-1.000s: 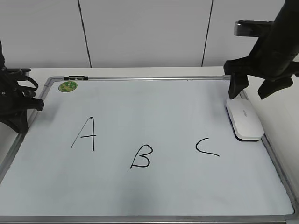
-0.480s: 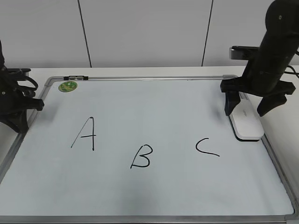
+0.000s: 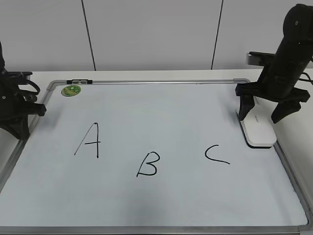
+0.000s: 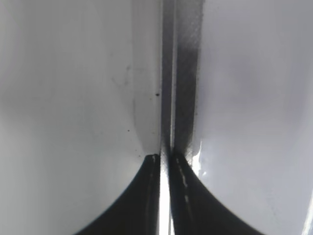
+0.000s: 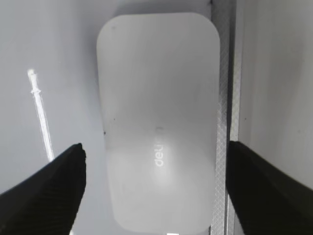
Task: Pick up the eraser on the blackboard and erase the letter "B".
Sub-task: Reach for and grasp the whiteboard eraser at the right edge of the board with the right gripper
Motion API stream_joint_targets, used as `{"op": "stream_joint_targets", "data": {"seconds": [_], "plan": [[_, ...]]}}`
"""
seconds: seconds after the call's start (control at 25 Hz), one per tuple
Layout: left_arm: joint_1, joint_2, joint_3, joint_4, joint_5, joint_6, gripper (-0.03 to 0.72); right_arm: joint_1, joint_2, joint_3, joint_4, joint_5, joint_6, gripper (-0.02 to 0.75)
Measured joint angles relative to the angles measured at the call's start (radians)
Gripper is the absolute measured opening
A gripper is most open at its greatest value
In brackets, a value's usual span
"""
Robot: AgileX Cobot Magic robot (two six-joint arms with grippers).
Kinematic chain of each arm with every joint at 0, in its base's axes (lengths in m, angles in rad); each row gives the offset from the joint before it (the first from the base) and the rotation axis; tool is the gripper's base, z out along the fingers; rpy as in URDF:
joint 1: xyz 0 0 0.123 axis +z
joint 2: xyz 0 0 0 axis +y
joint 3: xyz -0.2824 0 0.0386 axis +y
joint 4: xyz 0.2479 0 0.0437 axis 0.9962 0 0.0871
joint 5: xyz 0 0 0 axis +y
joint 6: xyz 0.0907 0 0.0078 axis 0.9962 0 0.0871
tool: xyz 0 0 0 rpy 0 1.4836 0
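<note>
Lying flat at the right edge of the blackboard [image 3: 161,196], just right of the "C" [image 3: 216,154], the eraser [image 3: 257,126] is judged light, rigid and smooth; its long sides should be gripped. It is straddled by the released right pincer [image 3: 263,111]. The left pincer [image 4: 165,196] is clenched. One eraser, three letters and one letter "B" [image 3: 147,164] are counted.

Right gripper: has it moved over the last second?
Yes. The right gripper has come down, from above the eraser's far end to open jaws straddling it near the blackboard's right edge.
</note>
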Motion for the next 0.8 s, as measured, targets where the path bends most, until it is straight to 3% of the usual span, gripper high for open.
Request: {"op": "stream_joint_targets", "data": {"seconds": [0.8], "plan": [[0.000, 0.000, 0.000, 0.000, 0.000, 0.000, 0.025, 0.007, 0.037, -0.032, -0.010, 0.007, -0.006, 0.649]]}}
